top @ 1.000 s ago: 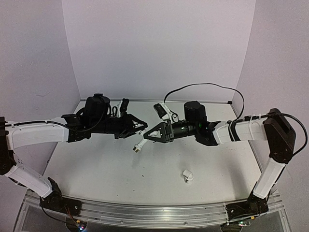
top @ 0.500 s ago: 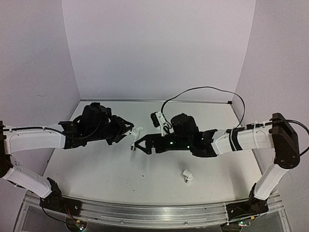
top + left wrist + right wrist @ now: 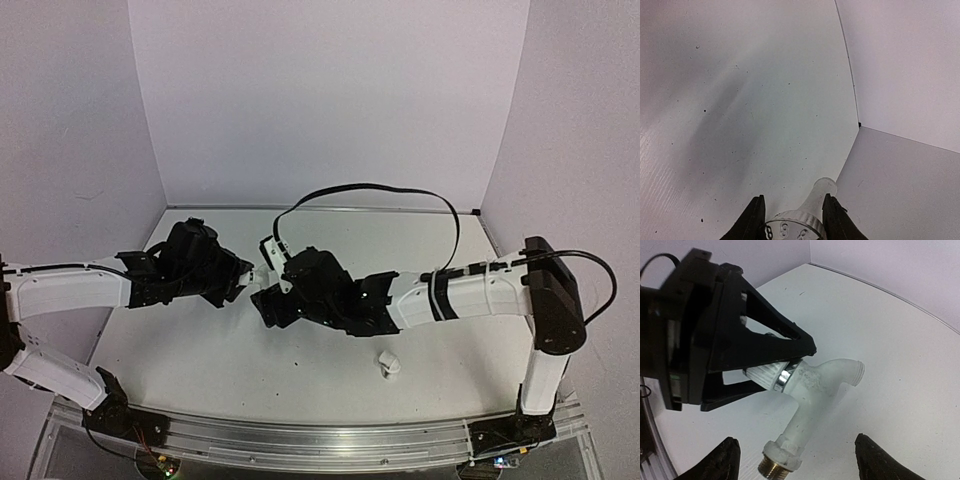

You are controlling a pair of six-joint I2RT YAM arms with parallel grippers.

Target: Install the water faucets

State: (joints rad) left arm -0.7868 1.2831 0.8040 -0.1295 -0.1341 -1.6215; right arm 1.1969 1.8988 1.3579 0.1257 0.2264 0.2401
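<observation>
A white bent water faucet (image 3: 815,390) with a brass threaded end hangs above the table. My left gripper (image 3: 775,372) is shut on its ribbed white knob (image 3: 802,220), black fingers (image 3: 752,220) on either side. My right gripper (image 3: 795,450) is open wide, its fingertips standing apart on both sides of the faucet's lower threaded end without touching it. From above, the two grippers meet at mid-table: the left gripper (image 3: 243,280), the right gripper (image 3: 270,305), with a bit of the faucet (image 3: 260,283) showing between them. A second small white faucet part (image 3: 388,364) stands on the table, front right.
A black cable (image 3: 360,190) arcs from the right wrist over the back of the table. White walls close in the table at the left, back and right. The arm bases sit on a metal rail (image 3: 320,440) at the near edge.
My right gripper has opened off the faucet and slid left with its arm. The left gripper has kept the faucet and drawn back a little to the left.
</observation>
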